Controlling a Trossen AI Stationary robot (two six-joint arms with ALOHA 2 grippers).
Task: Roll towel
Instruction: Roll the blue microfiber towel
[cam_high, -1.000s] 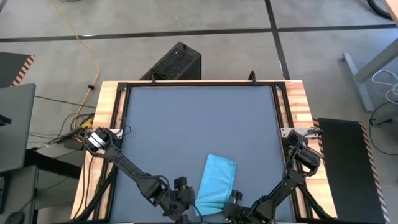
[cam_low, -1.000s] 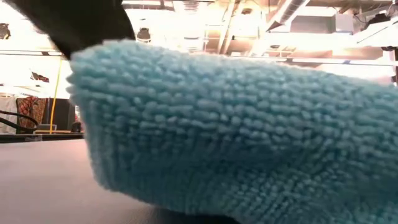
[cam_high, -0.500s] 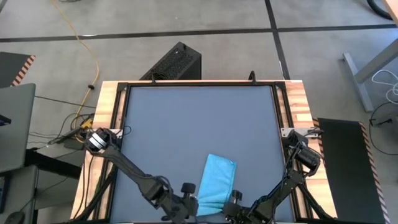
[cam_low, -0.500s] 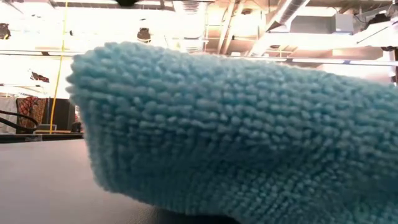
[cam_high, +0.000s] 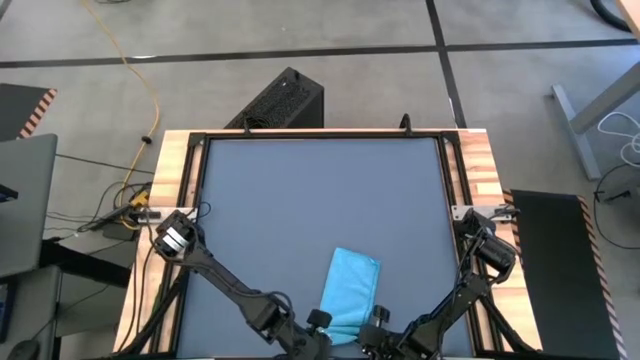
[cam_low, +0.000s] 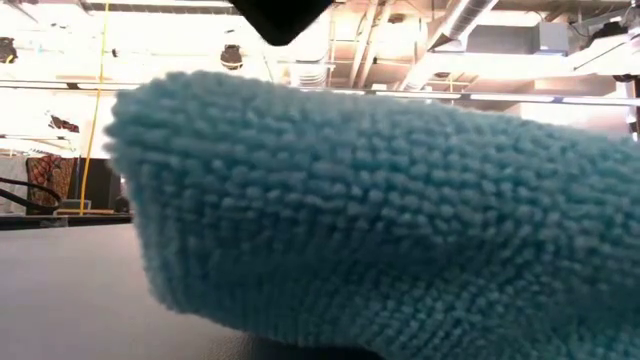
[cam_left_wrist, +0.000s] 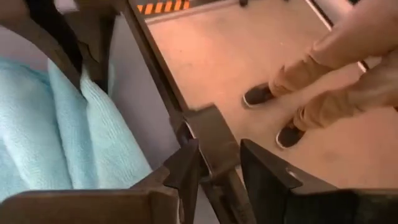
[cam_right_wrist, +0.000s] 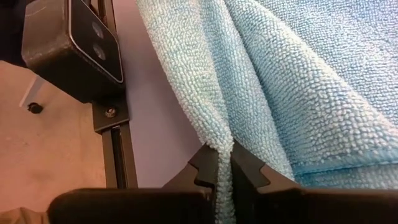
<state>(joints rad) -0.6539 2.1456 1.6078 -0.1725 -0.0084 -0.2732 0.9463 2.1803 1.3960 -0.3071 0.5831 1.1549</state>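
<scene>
The sky-blue towel (cam_high: 350, 288) lies folded into a narrow strip on the dark grey tabletop (cam_high: 300, 200), close to the near edge. It fills the low view (cam_low: 380, 220). My right gripper (cam_high: 372, 322) (cam_right_wrist: 222, 165) is at the towel's near right corner, shut on the cloth. My left gripper (cam_high: 318, 332) (cam_left_wrist: 217, 163) hovers at the towel's near left corner over the table's frame. It is open with nothing between its fingers, and the towel (cam_left_wrist: 68, 130) lies beside it. My right gripper pinches a raised ridge of the towel's near edge (cam_right_wrist: 219, 138) between its two fingertips. It is a fold, so more than one layer. The fingers slant down from the near right. The cloth is drawn up to them, and the towel beyond lies on the table.
A black frame rail (cam_left_wrist: 155, 74) runs along the table's near edge and carries a small camera box (cam_right_wrist: 68, 43). A person's legs and shoes (cam_left_wrist: 311, 93) stand on the floor beyond it. A black case (cam_high: 282, 100) sits behind the far edge. Bare tabletop stretches toward the far side.
My left gripper has moved toward the near edge and slightly toward the table's right and has rolled at the wrist. In the low view its dark shape left the towel's top left and now shows above the towel's middle. The towel has stayed where it was.
</scene>
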